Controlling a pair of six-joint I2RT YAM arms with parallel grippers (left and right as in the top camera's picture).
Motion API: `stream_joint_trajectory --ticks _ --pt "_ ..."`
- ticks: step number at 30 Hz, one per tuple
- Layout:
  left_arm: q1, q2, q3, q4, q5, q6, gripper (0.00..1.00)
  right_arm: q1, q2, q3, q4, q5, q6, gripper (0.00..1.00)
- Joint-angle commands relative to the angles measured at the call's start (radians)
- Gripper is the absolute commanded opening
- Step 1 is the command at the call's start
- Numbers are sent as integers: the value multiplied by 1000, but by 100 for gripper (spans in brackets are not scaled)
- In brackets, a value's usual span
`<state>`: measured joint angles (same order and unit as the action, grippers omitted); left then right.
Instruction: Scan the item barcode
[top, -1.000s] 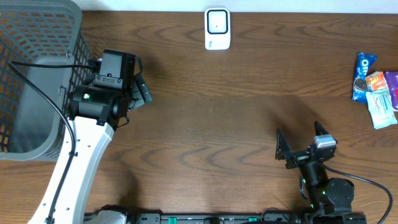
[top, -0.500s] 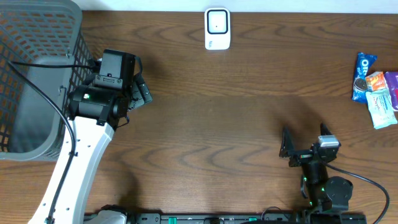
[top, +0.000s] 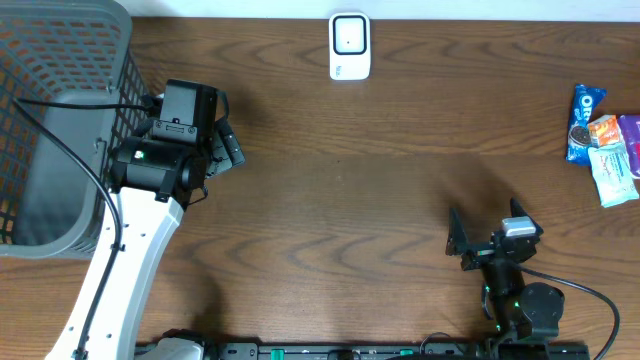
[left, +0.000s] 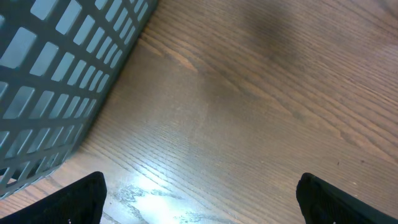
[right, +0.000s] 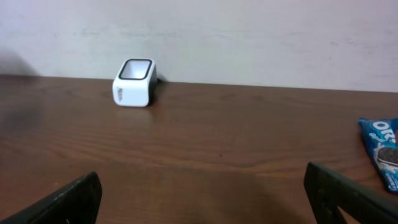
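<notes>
The white barcode scanner (top: 349, 46) stands at the table's far edge; in the right wrist view the scanner (right: 133, 83) sits far ahead to the left. Several snack packets lie at the right edge, among them a blue Oreo pack (top: 583, 122), whose end shows as a blue pack (right: 384, 149) in the right wrist view. My right gripper (top: 487, 228) hovers low near the front edge, open and empty (right: 205, 196). My left gripper (top: 215, 165) hangs beside the basket, open over bare wood (left: 199, 199).
A grey mesh basket (top: 60, 120) fills the far left corner, its wall (left: 56, 74) close to my left fingers. A pale wall rises behind the scanner. Brown wooden tabletop (top: 350, 200) lies between the two arms.
My right gripper has shifted slightly near the front edge, first a little right, then back. The left arm has not moved.
</notes>
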<state>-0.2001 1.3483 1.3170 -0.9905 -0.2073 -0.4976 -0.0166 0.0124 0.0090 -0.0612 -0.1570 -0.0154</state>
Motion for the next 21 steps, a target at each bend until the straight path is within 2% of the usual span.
stream_joint_trajectory --ticks 1,5,9,21 --pt "3 2 2 -3 5 -8 98 11 -8 -3 -3 16 -27 99" --pt "3 2 2 -3 5 -8 98 11 -8 -3 -4 20 -22 99" --pt "3 2 2 -3 5 -8 98 11 -8 -3 -9 58 43 99" --pt "3 2 2 -3 5 -8 98 12 -8 -3 -6 43 44 99"
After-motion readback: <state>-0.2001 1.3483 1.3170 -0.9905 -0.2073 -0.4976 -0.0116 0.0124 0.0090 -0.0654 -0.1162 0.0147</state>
